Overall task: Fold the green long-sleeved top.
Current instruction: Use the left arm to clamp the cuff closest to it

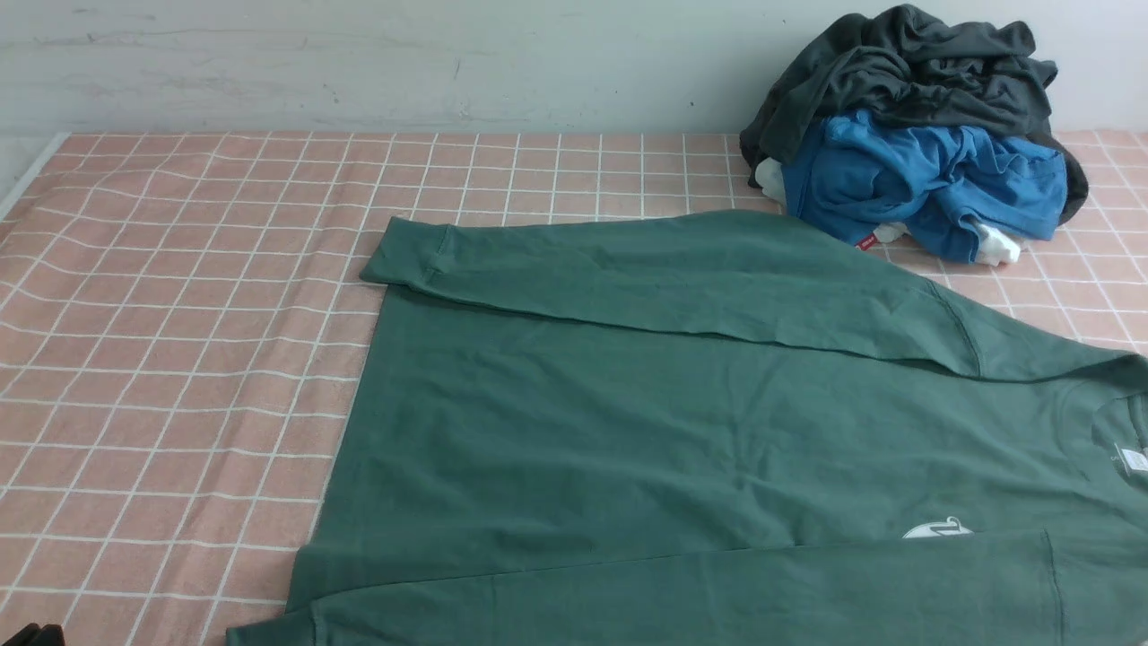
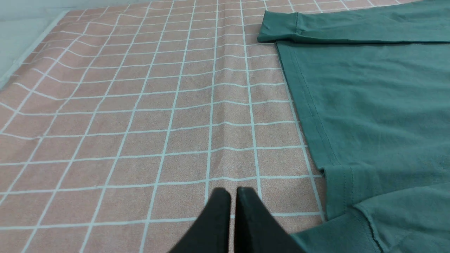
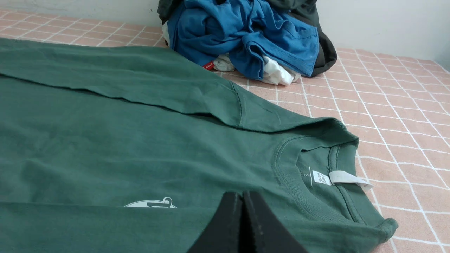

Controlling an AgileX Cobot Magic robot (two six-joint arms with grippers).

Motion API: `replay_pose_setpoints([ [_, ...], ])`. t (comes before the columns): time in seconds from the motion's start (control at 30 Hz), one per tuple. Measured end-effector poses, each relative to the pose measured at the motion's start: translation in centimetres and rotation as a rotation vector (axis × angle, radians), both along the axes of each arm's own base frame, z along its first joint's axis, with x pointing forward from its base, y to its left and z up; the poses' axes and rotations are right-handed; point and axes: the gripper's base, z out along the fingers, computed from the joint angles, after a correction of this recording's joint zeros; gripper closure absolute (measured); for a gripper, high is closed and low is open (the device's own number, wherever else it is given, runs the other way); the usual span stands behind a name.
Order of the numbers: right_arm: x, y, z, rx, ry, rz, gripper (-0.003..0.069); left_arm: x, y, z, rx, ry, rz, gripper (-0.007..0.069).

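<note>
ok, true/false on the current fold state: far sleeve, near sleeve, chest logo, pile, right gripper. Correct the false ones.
1. The far sleeve of the dark-green cotton top lies across its body. True.
2. The near sleeve sticks straight out toward the robot. False: it is folded across the body too.
3. The white printed chest logo is fully exposed. False: the near sleeve covers part of it.
4. The crumpled bright-blue garment lies beneath dark charcoal-grey fabric. True.
5. The right gripper is wide open. False: it is shut.
</note>
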Motion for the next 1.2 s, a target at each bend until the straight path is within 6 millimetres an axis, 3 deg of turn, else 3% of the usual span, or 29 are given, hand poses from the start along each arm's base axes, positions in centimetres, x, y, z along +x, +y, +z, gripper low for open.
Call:
replay_pose_setpoints([
  [0.97,0.0,0.0,0.0,0.000,0.000,0.000,0.0673,0.0,0.0,0.0,0.008,-0.011,0.001,0.0614],
  [1.1,0.0,0.0,0.1,-0.012,-0.011,-0.001,0.0673,0.2,0.1,0.6,0.007,-0.095,0.008,0.0614],
  [1.2,0.2,-0.1,0.8,-0.005,-0.106,-0.007,0.0673,0.4,0.2,2.5,0.004,-0.303,0.023,0.0614],
])
